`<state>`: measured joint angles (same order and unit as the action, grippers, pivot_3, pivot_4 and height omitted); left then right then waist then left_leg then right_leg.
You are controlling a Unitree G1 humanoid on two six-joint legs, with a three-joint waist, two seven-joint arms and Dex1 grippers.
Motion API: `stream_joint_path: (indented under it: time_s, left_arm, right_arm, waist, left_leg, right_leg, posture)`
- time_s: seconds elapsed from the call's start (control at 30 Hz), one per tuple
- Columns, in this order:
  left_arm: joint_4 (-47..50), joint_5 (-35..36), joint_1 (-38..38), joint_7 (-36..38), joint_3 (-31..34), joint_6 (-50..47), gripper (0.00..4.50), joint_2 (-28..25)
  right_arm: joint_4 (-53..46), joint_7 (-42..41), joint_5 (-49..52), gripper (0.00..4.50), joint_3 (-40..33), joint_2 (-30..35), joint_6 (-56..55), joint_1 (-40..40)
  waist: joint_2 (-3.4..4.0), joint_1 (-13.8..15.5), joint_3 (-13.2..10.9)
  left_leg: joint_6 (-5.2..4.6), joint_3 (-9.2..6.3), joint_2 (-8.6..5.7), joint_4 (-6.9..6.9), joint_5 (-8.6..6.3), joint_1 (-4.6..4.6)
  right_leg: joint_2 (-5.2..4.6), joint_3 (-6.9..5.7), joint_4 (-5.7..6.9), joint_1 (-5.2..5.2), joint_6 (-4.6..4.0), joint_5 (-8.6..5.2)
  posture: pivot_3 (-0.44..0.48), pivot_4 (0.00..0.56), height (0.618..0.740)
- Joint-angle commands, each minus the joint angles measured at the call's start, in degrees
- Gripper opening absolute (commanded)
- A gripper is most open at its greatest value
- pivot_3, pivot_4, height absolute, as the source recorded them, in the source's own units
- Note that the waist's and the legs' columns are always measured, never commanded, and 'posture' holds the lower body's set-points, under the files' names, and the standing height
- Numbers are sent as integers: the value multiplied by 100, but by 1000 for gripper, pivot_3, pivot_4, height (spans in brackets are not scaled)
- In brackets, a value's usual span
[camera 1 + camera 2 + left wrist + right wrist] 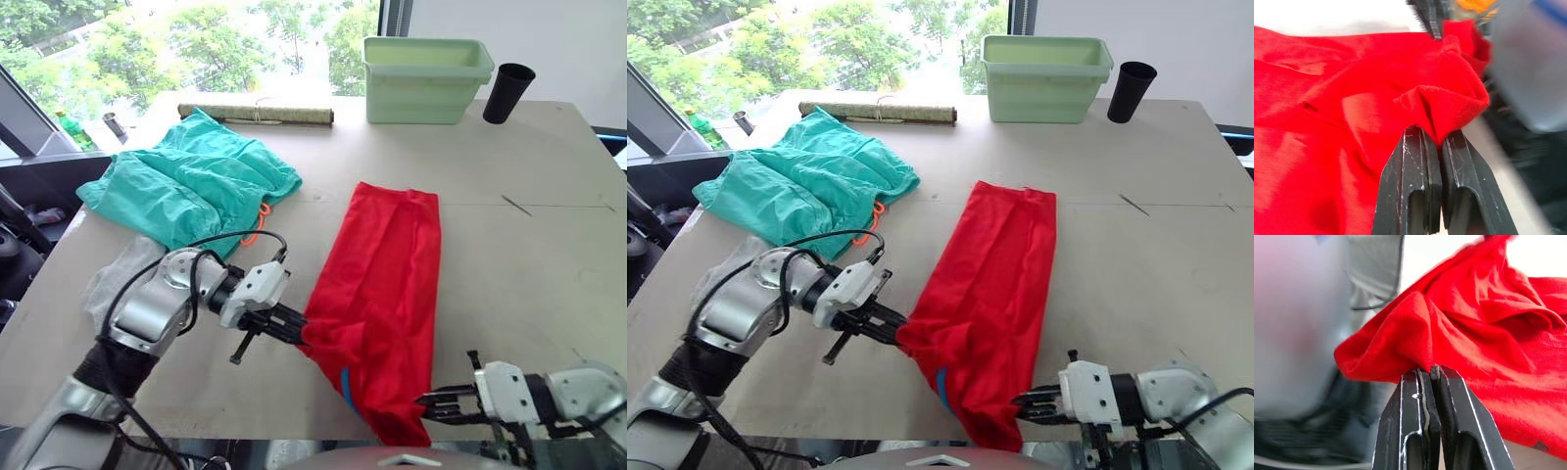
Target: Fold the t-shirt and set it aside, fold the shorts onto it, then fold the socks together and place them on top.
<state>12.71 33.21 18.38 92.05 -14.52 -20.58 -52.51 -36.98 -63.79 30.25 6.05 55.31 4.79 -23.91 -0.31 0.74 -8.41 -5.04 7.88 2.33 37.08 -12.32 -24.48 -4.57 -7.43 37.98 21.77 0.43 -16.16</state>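
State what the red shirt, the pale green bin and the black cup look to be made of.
Bright red t-shirt: thin matte knit fabric; it creases and drapes softly. Pale green rectangular bin: probably moulded plastic, given its smooth walls and rolled rim. Black tapered cup: likely plastic, uniformly dull, though not certain.

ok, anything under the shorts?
The orange drawstring pokes out at the near edge of the shorts, and they lie on the table. Something pale grey sits just beside them, mostly behind the left arm. Whatever lies beneath the fabric is covered.

red t-shirt (382, 284), teal shorts (191, 181) (orange drawstring (257, 227)), pale-green bin (426, 78)
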Motion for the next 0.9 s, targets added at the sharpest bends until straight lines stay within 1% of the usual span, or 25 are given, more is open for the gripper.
stream_joint_path:
  time_s: [0.03, 0.07, 0.13, 0.23, 0.3, 0.37, 0.43, 0.47, 0.53, 0.63, 0.8, 0.9]
  left_arm:
    - [465, 720, 237, -23, 324, -854, 0, -78]
    - [451, 861, 348, -104, 387, -1080, 0, -24]
    - [186, 1016, 679, -462, 512, -1439, 0, 249]
    - [-365, 1038, 1111, -835, 652, -1752, 0, 619]
    - [-1122, 906, 1567, -1213, 765, -1835, 0, 1014]
    - [-2194, 507, 2120, -1734, 813, -1604, 0, 1534]
    - [-3412, 163, 2762, -2319, 933, -1358, 0, 2076]
    - [-3786, 62, 2964, -2434, 981, -1295, 0, 2227]
    - [-4577, -385, 3330, -2704, 929, -739, 0, 2572]
    - [-5652, -921, 3781, -3124, 934, 8, 0, 2987]
    - [-7176, -1518, 4395, -3709, 1083, 968, 0, 3450]
    - [-7672, -1753, 4597, -4081, 1184, 1276, 0, 3599]
  right_arm:
    - [-498, 194, 1260, 36, -551, 95, 808, 40]
    - [-492, 296, 1627, 36, -692, 84, 1061, 115]
    - [-246, 492, 2215, 36, -970, 7, 1477, 428]
    - [299, 755, 2854, 36, -1291, -99, 2060, 902]
    - [1005, 822, 2957, 36, -1408, -235, 2334, 1382]
    - [1811, 1123, 3049, 36, -1460, -513, 2652, 2082]
    - [2715, 1629, 2903, 36, -1439, -896, 2923, 2963]
    - [2987, 1743, 2807, 36, -1437, -1031, 2994, 3241]
    - [3720, 1968, 2550, 36, -1439, -1263, 3147, 3878]
    - [4523, 2153, 2099, 36, -1366, -1504, 3258, 4558]
    - [5319, 2416, 1145, 36, -1131, -1882, 3144, 5205]
    - [5623, 2700, 807, 36, -1144, -2067, 3245, 5463]
  waist:
    - [-4, 13, -2]
    - [-5, 21, -3]
    - [-11, 25, -7]
    - [-19, 25, -10]
    - [-28, 23, -16]
    - [-39, 29, -22]
    - [-45, 23, -25]
    - [-50, 18, -29]
    - [-50, 10, -29]
    - [-50, 8, -30]
    - [-49, 0, -31]
    - [-49, -17, -31]
  left_leg:
    - [12, -2, 0, 1, -7, 0]
    - [12, -6, -1, 3, -15, -2]
    - [0, -8, -2, 5, -25, -1]
    - [-6, -11, -5, 13, -25, -5]
    - [-24, -11, -7, 14, -11, -8]
    - [-8, -13, -8, 18, 2, -6]
    - [-8, -13, -10, 26, 3, -19]
    - [-9, -13, -11, 31, 4, -19]
    - [-9, -12, -13, 31, 5, -27]
    - [-7, -5, -16, 19, 5, -28]
    - [-5, 6, -15, 7, 5, -31]
    - [-5, 7, -14, 14, 5, -30]
  right_leg:
    - [0, 0, -1, -1, 6, -16]
    - [-1, -1, -1, -2, 4, -20]
    - [-1, -2, -2, -5, 4, -20]
    - [-1, -4, -2, -7, 4, -20]
    - [-1, -6, -2, -9, 12, -12]
    - [0, -15, 0, -12, 5, 5]
    - [1, -19, 3, -9, 8, 9]
    - [3, -20, 7, -11, 10, 12]
    - [5, -21, 7, -5, 27, 23]
    - [6, -21, 3, -3, 29, 23]
    - [9, -26, 1, 6, 31, 21]
    - [6, -24, 6, 5, 32, 22]
  posture:
    - [0, 150, 737]
    - [0, 150, 737]
    - [0, 150, 737]
    - [0, 150, 737]
    - [0, 150, 737]
    - [0, 150, 737]
    - [0, 150, 737]
    - [0, 150, 737]
    - [0, 150, 737]
    - [0, 150, 737]
    - [0, 150, 737]
    - [0, 150, 737]
